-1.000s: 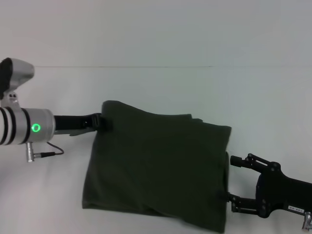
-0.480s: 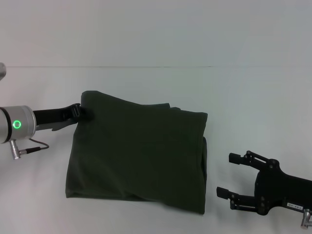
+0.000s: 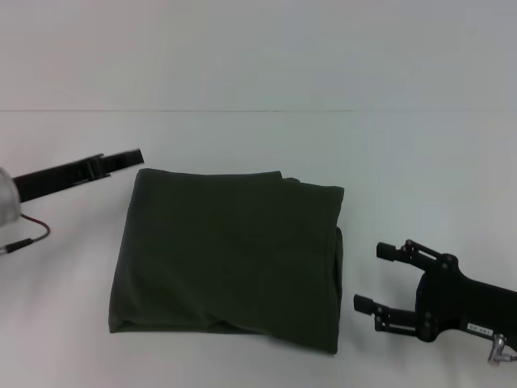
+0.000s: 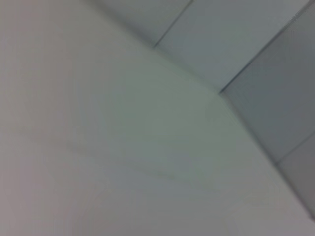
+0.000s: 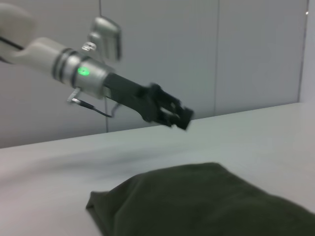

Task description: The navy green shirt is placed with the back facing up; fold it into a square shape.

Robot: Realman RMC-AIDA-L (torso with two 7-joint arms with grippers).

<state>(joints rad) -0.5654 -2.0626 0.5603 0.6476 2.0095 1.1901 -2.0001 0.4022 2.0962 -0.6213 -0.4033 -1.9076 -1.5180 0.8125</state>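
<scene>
Lying flat mid-surface as a near-square bundle, the dark olive-green shirt [image 3: 230, 255] is now released by the left gripper [image 3: 121, 159], withdrawn up-left, fingers undeterminable, while the right gripper [image 3: 386, 279] waits beside it, fingers spread: folding apparently complete.

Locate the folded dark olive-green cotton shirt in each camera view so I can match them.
Head view: the dark olive-green shirt lies folded, centre of the white table.
Left wrist view: not in it.
Right wrist view: shirt in the foreground.
Shared landmark: the left gripper beside the shirt's far corner, also in the right wrist view.
</scene>
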